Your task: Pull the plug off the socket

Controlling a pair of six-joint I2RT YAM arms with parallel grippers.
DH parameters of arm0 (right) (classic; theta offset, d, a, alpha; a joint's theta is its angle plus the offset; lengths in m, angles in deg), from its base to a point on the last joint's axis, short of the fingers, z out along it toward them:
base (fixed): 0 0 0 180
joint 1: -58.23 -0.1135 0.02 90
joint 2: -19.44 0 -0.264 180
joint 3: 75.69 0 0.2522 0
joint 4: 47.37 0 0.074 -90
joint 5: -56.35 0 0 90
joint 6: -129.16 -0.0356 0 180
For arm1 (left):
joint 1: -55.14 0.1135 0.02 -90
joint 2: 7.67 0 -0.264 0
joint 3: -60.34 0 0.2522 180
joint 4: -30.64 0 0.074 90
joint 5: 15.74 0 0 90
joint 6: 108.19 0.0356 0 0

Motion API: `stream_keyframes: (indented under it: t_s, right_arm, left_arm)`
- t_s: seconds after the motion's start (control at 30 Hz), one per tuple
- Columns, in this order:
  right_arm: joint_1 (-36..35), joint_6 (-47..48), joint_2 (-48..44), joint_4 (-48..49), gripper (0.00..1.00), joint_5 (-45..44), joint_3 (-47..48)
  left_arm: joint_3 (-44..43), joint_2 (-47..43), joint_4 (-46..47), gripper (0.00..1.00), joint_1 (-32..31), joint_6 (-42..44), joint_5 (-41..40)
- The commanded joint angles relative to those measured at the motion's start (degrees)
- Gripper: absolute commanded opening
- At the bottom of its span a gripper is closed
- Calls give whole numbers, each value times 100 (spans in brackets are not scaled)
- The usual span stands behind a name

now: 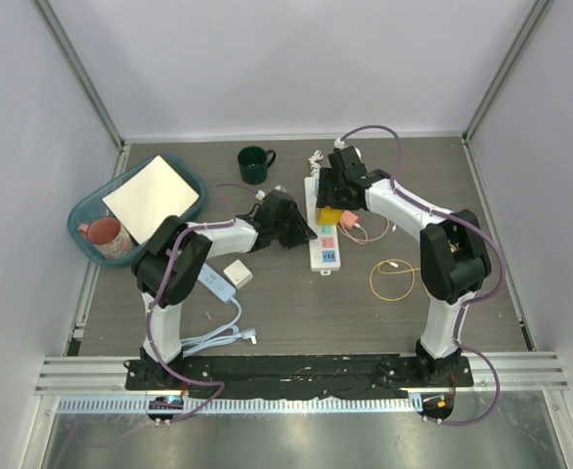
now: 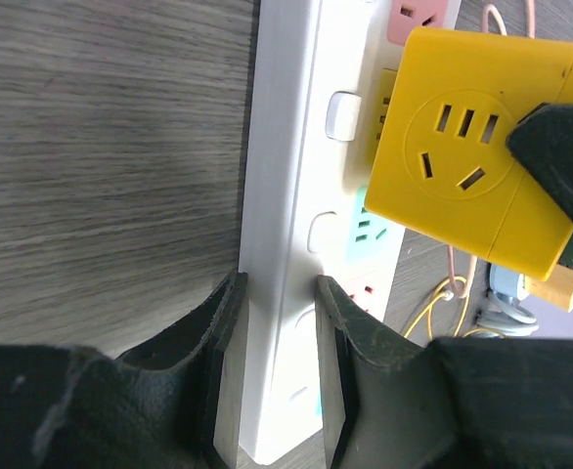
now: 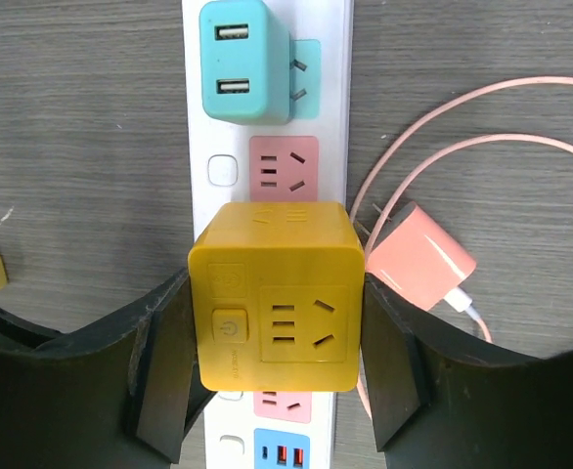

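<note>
A white power strip (image 1: 323, 239) lies in the middle of the table. A yellow cube plug (image 1: 330, 216) is held above it. My right gripper (image 3: 277, 337) is shut on the yellow cube plug (image 3: 275, 295), one finger on each side. My left gripper (image 2: 279, 376) is shut on the middle of the power strip (image 2: 285, 244), its fingers clamping the strip's long edges. The cube (image 2: 477, 186) shows at the upper right of the left wrist view. A teal USB charger (image 3: 242, 61) is plugged in further along the strip.
A pink charger (image 3: 420, 259) with a pink cable lies right of the strip. A yellow cable (image 1: 394, 278) coils at the right. A green mug (image 1: 255, 164) stands at the back. A teal basket (image 1: 76, 223) holds a pink mug (image 1: 106, 234). A white adapter (image 1: 237, 275) and a blue power strip lie near the left arm.
</note>
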State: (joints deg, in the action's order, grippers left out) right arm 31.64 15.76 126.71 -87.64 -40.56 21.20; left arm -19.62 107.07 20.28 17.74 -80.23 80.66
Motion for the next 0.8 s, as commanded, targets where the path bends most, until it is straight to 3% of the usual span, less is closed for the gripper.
stream_keyframes:
  t_s: [0.0, 0.37, 0.67, 0.77]
  right_arm:
    - [-259, -727, -821, 997, 1, 1008, -121]
    - [-593, -710, -786, 989, 1, 518, -34]
    - [-812, -517, -724, 708, 1, 182, 247]
    - [-865, -499, -707, 681, 1, 86, 282]
  left_arm:
    - [748, 402, -2370, 24, 208, 710, -1677]
    - [160, -1611, -3117, 28, 252, 1168, -1273]
    - [247, -1814, -3091, 27, 252, 1212, -1219]
    - [527, -2077, -2504, 29, 260, 1186, -808]
